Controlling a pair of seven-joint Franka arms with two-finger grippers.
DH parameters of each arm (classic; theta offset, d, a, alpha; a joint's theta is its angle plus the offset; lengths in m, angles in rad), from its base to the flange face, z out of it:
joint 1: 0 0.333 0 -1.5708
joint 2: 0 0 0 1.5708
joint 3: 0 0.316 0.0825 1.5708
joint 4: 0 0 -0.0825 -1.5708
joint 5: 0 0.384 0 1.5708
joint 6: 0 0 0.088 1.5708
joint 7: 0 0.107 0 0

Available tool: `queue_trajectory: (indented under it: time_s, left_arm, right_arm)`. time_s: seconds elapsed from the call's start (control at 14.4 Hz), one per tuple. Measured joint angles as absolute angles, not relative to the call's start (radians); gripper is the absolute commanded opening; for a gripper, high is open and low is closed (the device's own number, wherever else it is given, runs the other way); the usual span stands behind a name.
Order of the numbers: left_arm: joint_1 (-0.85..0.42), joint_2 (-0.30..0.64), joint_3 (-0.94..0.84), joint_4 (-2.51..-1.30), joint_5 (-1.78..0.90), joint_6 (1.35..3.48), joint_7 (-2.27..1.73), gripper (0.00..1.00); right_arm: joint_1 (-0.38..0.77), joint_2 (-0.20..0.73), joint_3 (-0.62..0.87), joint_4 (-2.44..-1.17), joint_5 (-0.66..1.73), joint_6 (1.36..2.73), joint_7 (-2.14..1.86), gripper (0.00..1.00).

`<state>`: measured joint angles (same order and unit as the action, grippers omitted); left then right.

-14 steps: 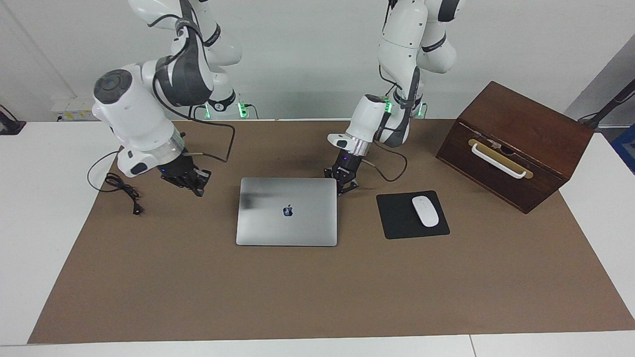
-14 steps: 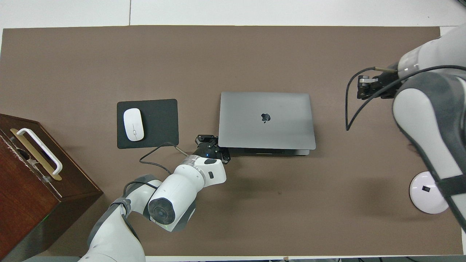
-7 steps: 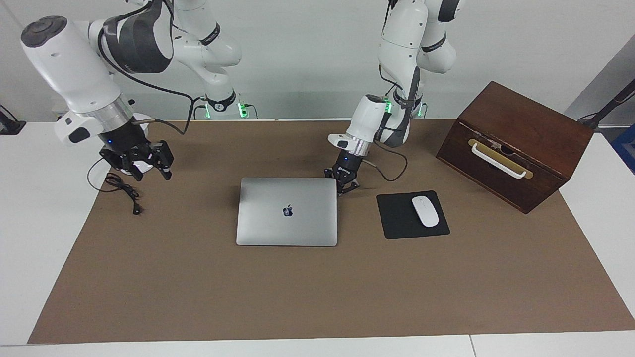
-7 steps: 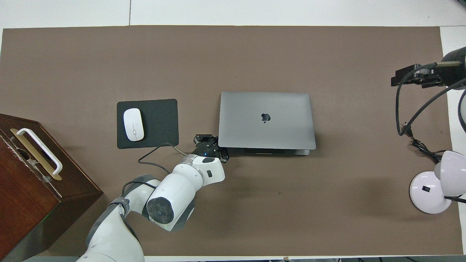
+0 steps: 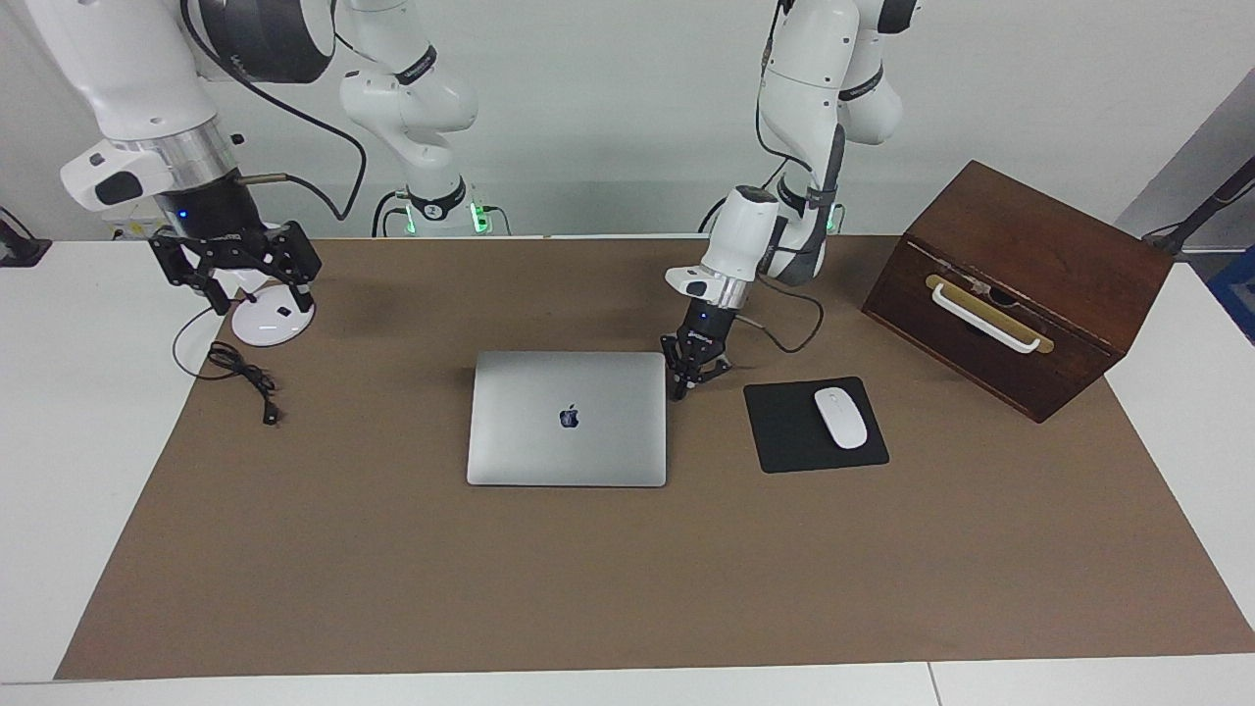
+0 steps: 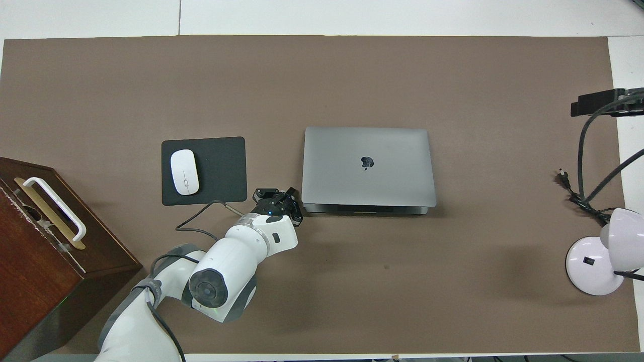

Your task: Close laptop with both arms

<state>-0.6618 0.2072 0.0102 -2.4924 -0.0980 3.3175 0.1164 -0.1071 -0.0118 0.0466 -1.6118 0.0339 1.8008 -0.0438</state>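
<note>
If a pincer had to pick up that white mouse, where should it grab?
Probably across the narrow waist of the mouse, coming straight down from above: it lies flat on the black pad, long and rounded, with both long sides free.

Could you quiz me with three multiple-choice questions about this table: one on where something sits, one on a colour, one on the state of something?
1. Where is the white mouse?
A. on the black mouse pad
B. on the laptop
C. inside the wooden box

2. What colour is the laptop lid?
A. red
B. silver-grey
C. white

3. How is the laptop now?
A. wide open
B. standing on edge
C. slightly open

Answers: 1 A, the mouse lies on the pad beside the laptop. 2 B, the lid is silver-grey with a dark logo. 3 C, the lid is slightly raised, with no keyboard showing.
</note>
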Motion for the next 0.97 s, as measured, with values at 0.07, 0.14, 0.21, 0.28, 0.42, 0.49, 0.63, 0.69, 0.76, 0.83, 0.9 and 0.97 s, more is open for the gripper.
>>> queue_trajectory:
  time_s: [0.07, 0.14, 0.21, 0.28, 0.42, 0.49, 0.63, 0.69, 0.76, 0.83, 0.9, 0.97]
  left_arm:
    - [-0.653, 0.148, 0.012, -2.489, -0.098, 3.202, 0.116, 0.00]
    - [-0.639, 0.075, 0.012, -2.483, -0.098, 3.067, 0.118, 0.00]
    - [-0.624, 0.000, 0.013, -2.472, -0.098, 2.930, 0.121, 0.00]
    - [-0.607, -0.075, 0.014, -2.453, -0.098, 2.786, 0.126, 0.00]
    - [-0.567, -0.186, 0.016, -2.392, -0.098, 2.516, 0.142, 0.00]
    - [-0.546, -0.225, 0.017, -2.353, -0.098, 2.392, 0.147, 0.00]
    - [-0.504, -0.273, 0.017, -2.270, -0.098, 2.184, 0.161, 0.00]
    - [-0.481, -0.287, 0.018, -2.230, -0.097, 2.098, 0.172, 0.00]
    - [-0.458, -0.297, 0.019, -2.196, -0.097, 2.030, 0.179, 0.00]
    - [-0.432, -0.305, 0.019, -2.166, -0.092, 1.976, 0.184, 0.07]
    - [-0.406, -0.311, 0.020, -2.138, -0.078, 1.929, 0.190, 0.42]
    - [-0.383, -0.315, 0.020, -2.108, -0.060, 1.885, 0.193, 0.99]
  right_arm:
    - [-0.109, -0.029, 0.047, -1.623, 0.034, 1.797, -0.044, 1.00]
    - [-0.110, -0.045, 0.047, -1.636, 0.034, 1.794, -0.044, 1.00]
    - [-0.110, -0.060, 0.047, -1.648, 0.034, 1.786, -0.044, 1.00]
    - [-0.111, -0.073, 0.047, -1.660, 0.034, 1.775, -0.044, 1.00]
    - [-0.111, -0.091, 0.048, -1.673, 0.034, 1.765, -0.046, 1.00]
    - [-0.110, -0.096, 0.051, -1.678, 0.034, 1.764, -0.046, 1.00]
    - [-0.096, -0.101, 0.062, -1.683, 0.034, 1.764, -0.046, 1.00]
    - [-0.079, -0.101, 0.065, -1.684, 0.034, 1.764, -0.046, 1.00]
    - [-0.063, -0.102, 0.068, -1.685, 0.034, 1.764, -0.045, 1.00]
    - [-0.054, -0.102, 0.070, -1.685, 0.034, 1.764, -0.044, 1.00]
    - [-0.051, -0.102, 0.071, -1.686, 0.034, 1.764, -0.044, 1.00]
    - [-0.052, -0.103, 0.069, -1.686, 0.034, 1.764, -0.044, 1.00]
